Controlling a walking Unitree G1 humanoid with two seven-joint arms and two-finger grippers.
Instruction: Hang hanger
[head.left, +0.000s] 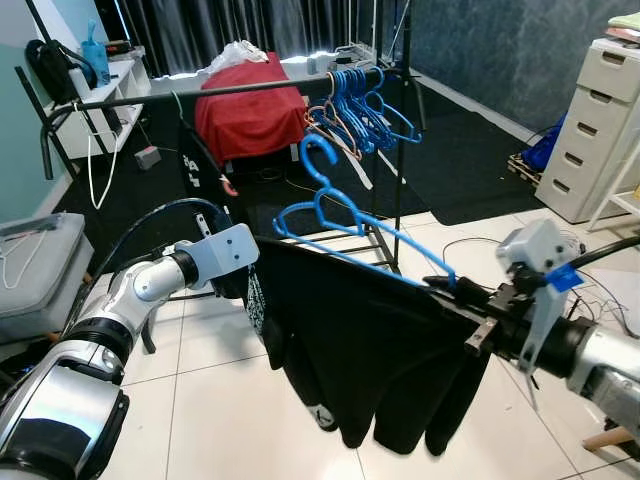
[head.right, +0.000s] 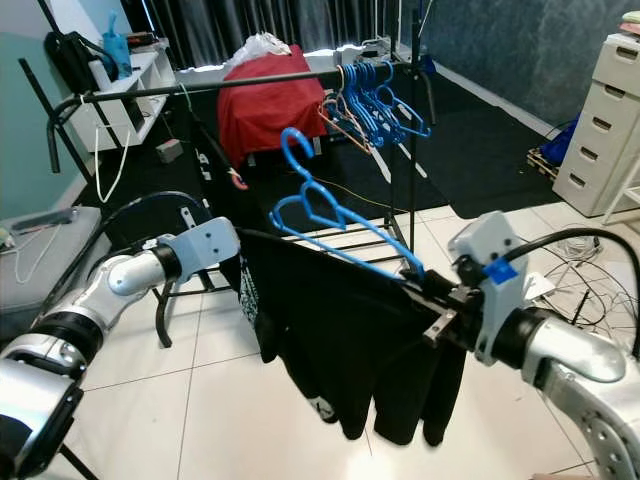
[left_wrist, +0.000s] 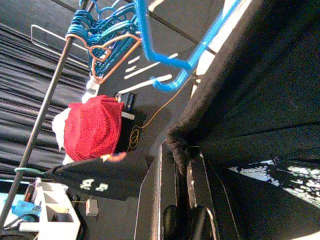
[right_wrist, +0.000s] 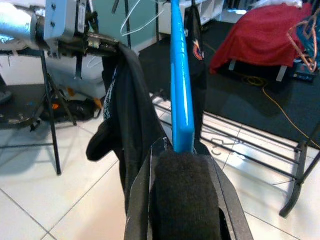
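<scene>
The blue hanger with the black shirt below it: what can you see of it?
The blue hanger looks plastic, with a curved hook on top and thin sloping arms. A black shirt hangs below it, not yet on its left end. The right claw grips one end, the left claw pinches the shirt's other shoulder. It is in the air before the clothes rail.

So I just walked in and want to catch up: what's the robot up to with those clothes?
It holds a black garment, not yet fully on a blue hanger, stretched between both arms. The left gripper pinches one shoulder of the cloth, and the right gripper clamps the hanger's other end. The clothes rail stands just ahead with other blue hangers on it; the held hanger's hook is not yet over it.
</scene>
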